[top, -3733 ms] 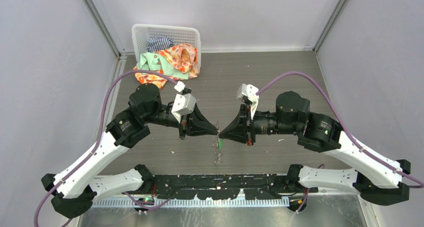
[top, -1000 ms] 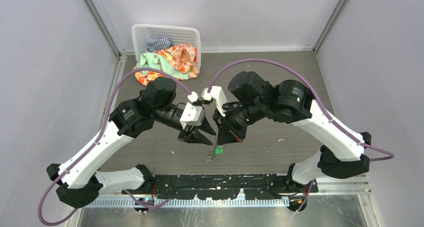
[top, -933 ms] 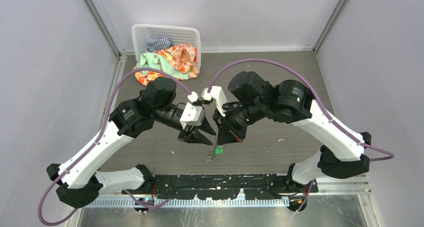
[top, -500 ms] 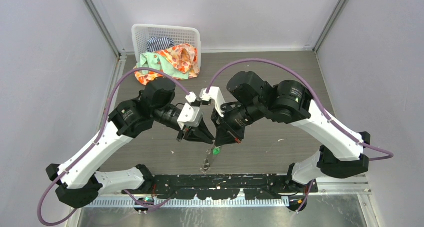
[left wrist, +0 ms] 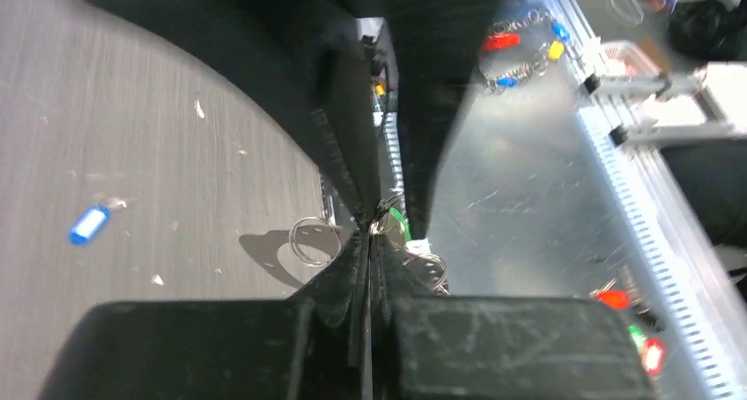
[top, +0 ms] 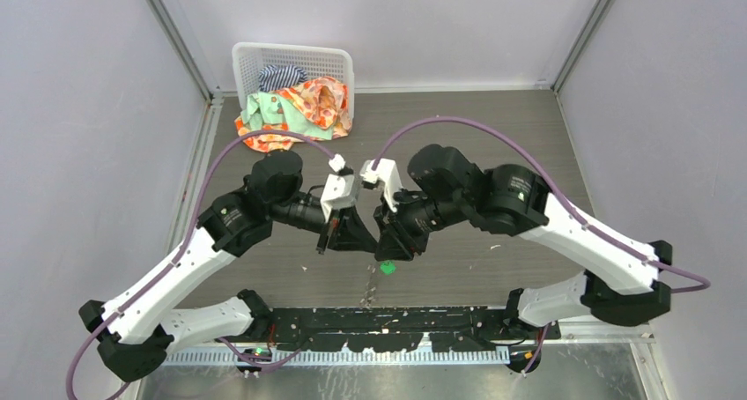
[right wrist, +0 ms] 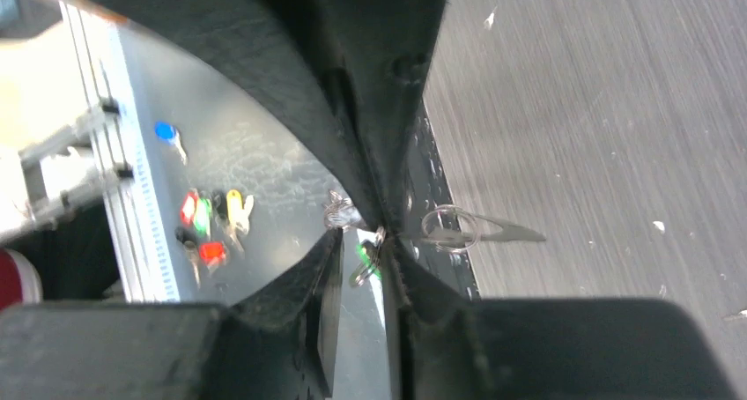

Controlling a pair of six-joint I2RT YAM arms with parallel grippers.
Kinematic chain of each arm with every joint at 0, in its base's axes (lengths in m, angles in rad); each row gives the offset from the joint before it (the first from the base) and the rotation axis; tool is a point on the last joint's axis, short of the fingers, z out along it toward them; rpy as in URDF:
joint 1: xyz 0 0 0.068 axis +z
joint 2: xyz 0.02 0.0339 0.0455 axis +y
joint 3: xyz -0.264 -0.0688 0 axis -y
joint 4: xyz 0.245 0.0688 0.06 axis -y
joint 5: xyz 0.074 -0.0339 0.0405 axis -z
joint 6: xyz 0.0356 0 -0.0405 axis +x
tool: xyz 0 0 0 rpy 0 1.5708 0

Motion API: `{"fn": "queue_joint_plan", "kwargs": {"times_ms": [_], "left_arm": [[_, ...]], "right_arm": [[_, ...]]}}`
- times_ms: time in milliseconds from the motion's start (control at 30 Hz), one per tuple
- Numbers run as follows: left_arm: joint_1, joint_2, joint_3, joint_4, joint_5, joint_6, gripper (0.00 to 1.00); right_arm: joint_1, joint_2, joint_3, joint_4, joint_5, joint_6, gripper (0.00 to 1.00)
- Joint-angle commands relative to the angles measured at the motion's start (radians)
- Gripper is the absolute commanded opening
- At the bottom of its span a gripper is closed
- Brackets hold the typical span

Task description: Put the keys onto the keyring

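My left gripper (top: 359, 235) and right gripper (top: 390, 241) meet tip to tip above the table's near middle. The green key (top: 386, 266) hangs just below them, with a silvery dangle of the keyring (top: 370, 291) under it. In the left wrist view the left gripper (left wrist: 372, 233) is shut on thin silvery wire of the keyring (left wrist: 310, 239), and the green key (left wrist: 399, 220) shows past the tips. In the right wrist view the right gripper (right wrist: 361, 237) has a narrow gap, and the green key (right wrist: 363, 259) hangs in it. The blue key (left wrist: 90, 224) lies on the table.
A white basket (top: 291, 61) of clothes stands at the back left. A black rail (top: 396, 316) runs along the near edge, with a metal shelf beyond it. Several spare coloured keys (right wrist: 207, 224) lie on that shelf.
Both wrists have swung and drawn closer, tips still together. The green key has shifted slightly right and now hangs clear below the tips. The right arm's elbow has moved right.
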Motion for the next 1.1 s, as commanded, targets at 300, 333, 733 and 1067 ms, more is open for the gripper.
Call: {"fn": "queue_joint_plan", "kwargs": {"times_ms": [300,333,733,1067], "left_arm": [[0.080,0.012,0.048,0.451,0.028,-0.462,0.00],[0.080,0.008,0.051,0.459,0.021,-0.465,0.00],[0.080,-0.036,0.070,0.493,-0.141,-0.495,0.00],[0.080,-0.031,0.081,0.491,-0.148,-0.493,0.00]], "right_arm": [[0.002,-0.404,-0.431,0.703,0.204,0.150,0.47],[0.001,-0.425,-0.438,0.711,0.215,0.154,0.48],[0.001,-0.541,-0.505,0.716,0.303,0.195,0.43],[0.001,-0.522,-0.523,0.766,0.295,0.210,0.40]]}}
